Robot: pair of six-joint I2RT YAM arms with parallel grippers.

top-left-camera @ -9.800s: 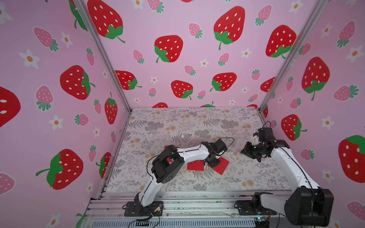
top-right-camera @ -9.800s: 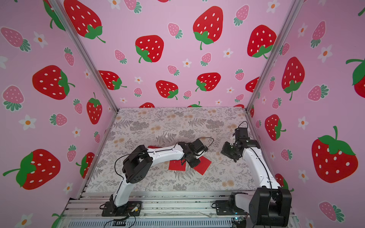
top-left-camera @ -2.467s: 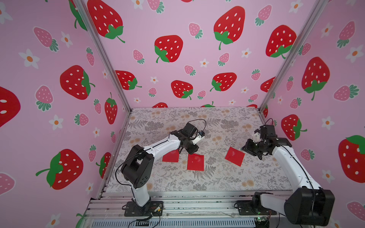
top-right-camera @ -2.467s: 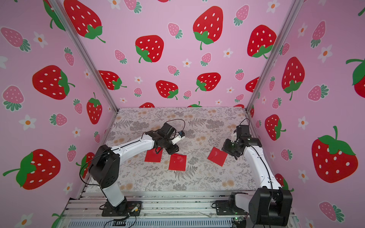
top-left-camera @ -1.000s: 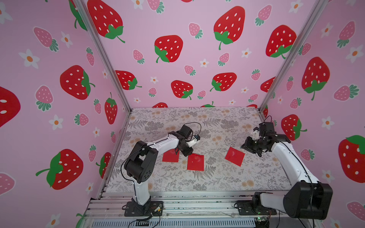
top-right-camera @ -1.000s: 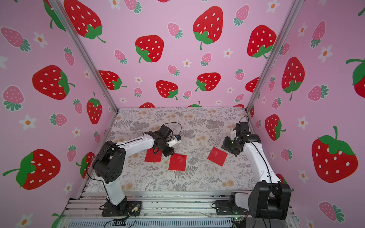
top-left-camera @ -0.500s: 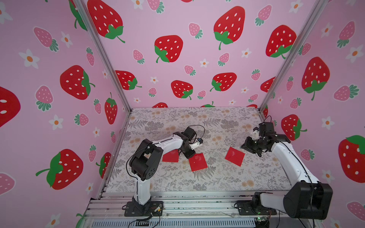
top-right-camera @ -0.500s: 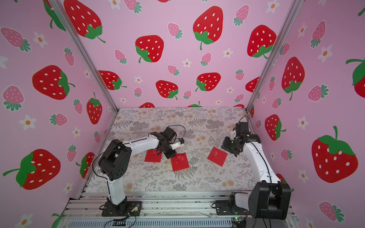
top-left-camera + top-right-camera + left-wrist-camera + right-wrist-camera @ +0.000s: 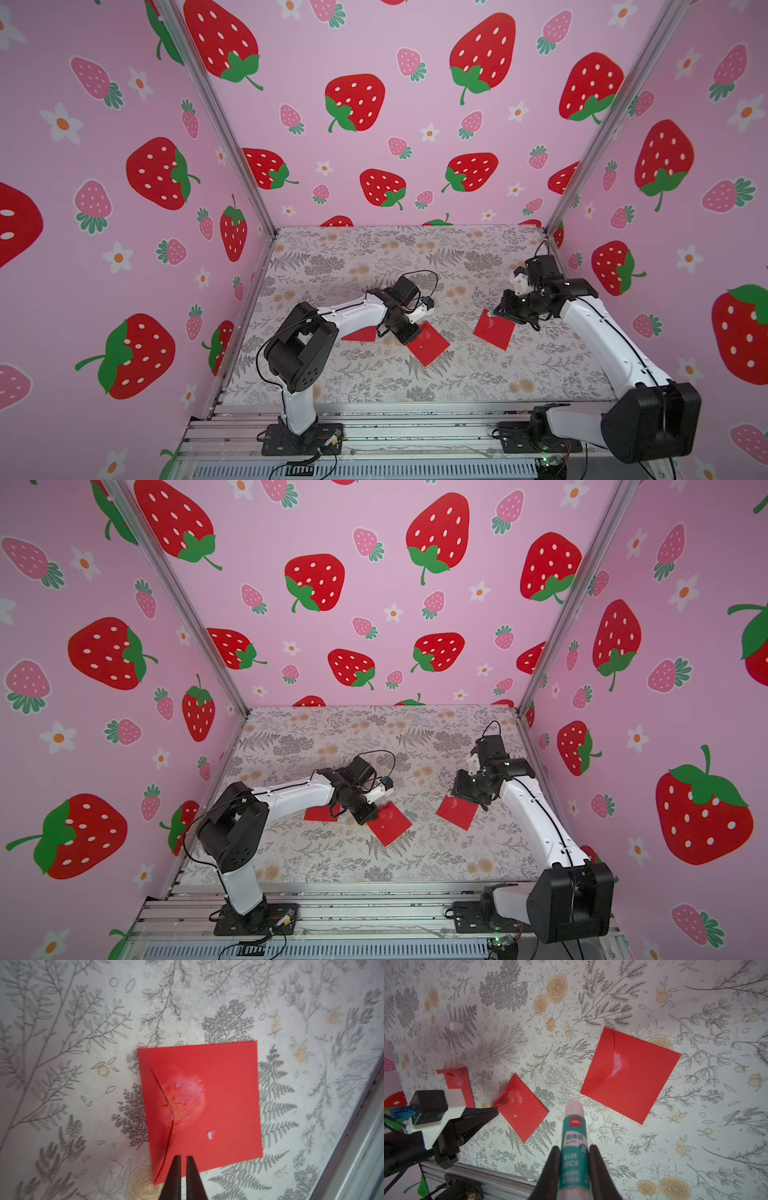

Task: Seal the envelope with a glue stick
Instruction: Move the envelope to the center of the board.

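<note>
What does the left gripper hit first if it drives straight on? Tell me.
The middle red envelope: the shut left gripper has its tips over the near edge, pointing across it. Whether they touch the paper is unclear.

My left arm [image 9: 353, 313] stretched low, left end effector [image 9: 183, 1156] pinched closed, right arm [image 9: 602, 332] bent inward, right end effector [image 9: 574, 1148] gripping tight.

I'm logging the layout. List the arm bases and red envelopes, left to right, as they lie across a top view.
In order: left arm's base → left envelope, partly under the arm → middle envelope → right envelope → right arm's base.
</note>
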